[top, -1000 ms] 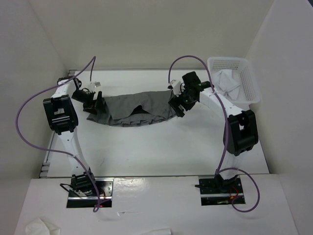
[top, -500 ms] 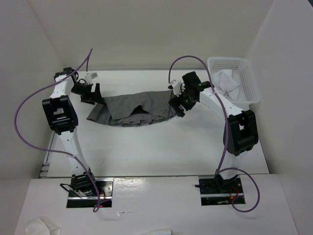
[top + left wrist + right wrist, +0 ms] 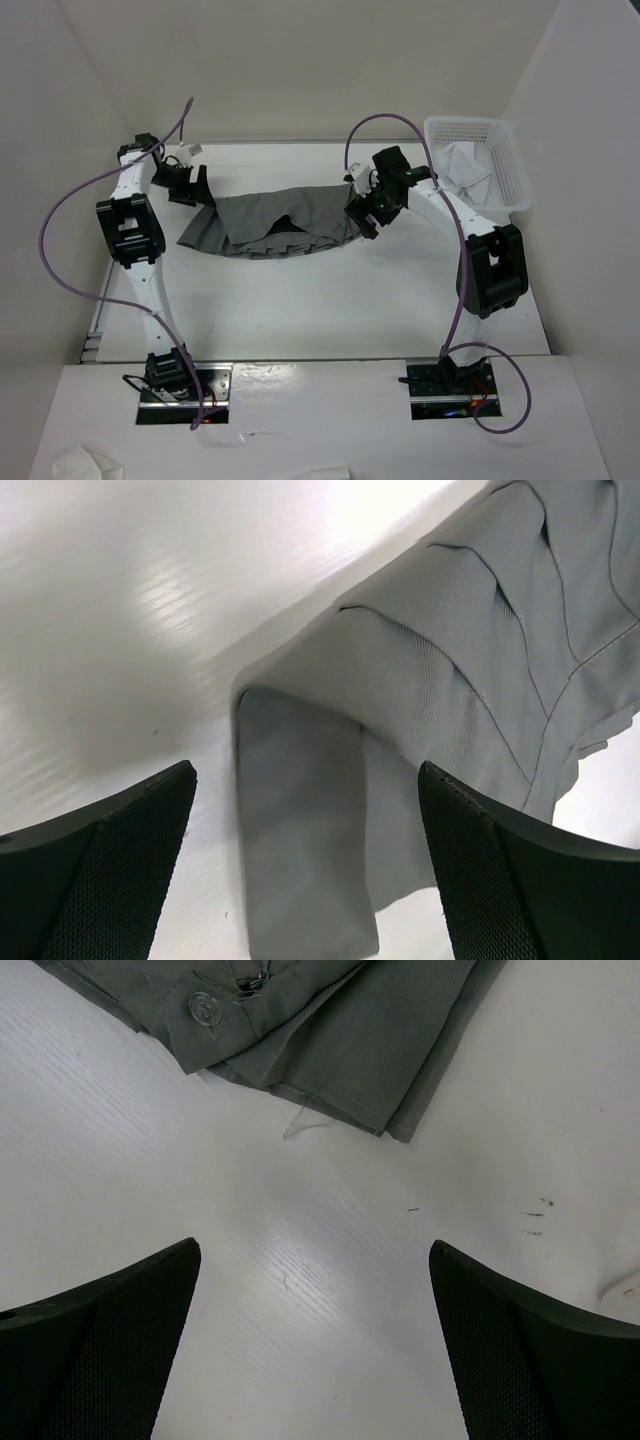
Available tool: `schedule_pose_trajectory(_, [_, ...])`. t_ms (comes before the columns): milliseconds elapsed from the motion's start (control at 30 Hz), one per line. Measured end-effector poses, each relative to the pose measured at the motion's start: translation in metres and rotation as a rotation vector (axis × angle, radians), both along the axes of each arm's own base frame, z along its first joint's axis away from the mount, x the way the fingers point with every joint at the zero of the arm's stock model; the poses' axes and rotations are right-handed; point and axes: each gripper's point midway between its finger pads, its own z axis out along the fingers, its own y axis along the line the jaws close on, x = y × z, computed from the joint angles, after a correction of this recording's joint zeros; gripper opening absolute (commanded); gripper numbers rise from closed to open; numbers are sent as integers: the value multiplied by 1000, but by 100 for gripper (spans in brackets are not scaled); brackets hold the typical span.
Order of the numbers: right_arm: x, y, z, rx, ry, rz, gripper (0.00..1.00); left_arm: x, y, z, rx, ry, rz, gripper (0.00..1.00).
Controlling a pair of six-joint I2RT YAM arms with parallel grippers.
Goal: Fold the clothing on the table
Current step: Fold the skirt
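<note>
The clothing (image 3: 280, 222), a dark grey pleated skirt, lies crumpled in a band across the far half of the table (image 3: 330, 300). My left gripper (image 3: 192, 188) hovers open over its left end. In the left wrist view a folded flap of the skirt (image 3: 300, 840) lies below the gap between the wide-apart jaws of the left gripper (image 3: 307, 770), untouched. My right gripper (image 3: 362, 216) hangs open at the skirt's right end. The right wrist view shows the buttoned waistband corner (image 3: 340, 1030) ahead of the right gripper (image 3: 315, 1245), with bare table between its fingers.
A white mesh basket (image 3: 466, 121) holding a white cloth (image 3: 463, 165) stands at the far right corner. White walls close in the table on three sides. Purple cables loop above both arms. Crumpled white paper (image 3: 85, 462) lies on the near ledge.
My left gripper has drawn back toward the far left corner, away from the skirt's left end. The skirt and the right arm have not moved.
</note>
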Motion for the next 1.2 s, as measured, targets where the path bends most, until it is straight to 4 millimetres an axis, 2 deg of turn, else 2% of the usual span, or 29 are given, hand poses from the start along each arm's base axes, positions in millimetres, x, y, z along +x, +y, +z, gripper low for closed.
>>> schedule_pose_trajectory(167, [0,-1,0,-3,-1,-2,99,-4,-17,-15,-21,42,-37,97])
schedule_pose_trajectory(400, [0,-1,0,-5,-2,-3,99,0,-29,-16,-17,47,-68,91])
schedule_pose_trajectory(500, [0,-1,0,-6,-2,-3,99,-1,-29,-18,-4,49,-78,78])
schedule_pose_trajectory(533, [0,-1,0,-6,-2,-3,99,-2,-28,-19,-2,53,-80,67])
schedule_pose_trajectory(633, [0,-1,0,-6,-2,-3,99,-4,-28,-25,1,68,-84,51])
schedule_pose_trajectory(867, [0,-1,-1,-4,1,-8,99,-12,-29,-33,-1,100,-91,21])
schedule_pose_trajectory(1033, [2,-4,-8,85,56,-59,99,-18,-35,-37,-24,115,-105,15])
schedule_pose_trajectory(1200, [22,-39,-37,277,206,-220,99,-24,-39,-37,-49,127,-108,12])
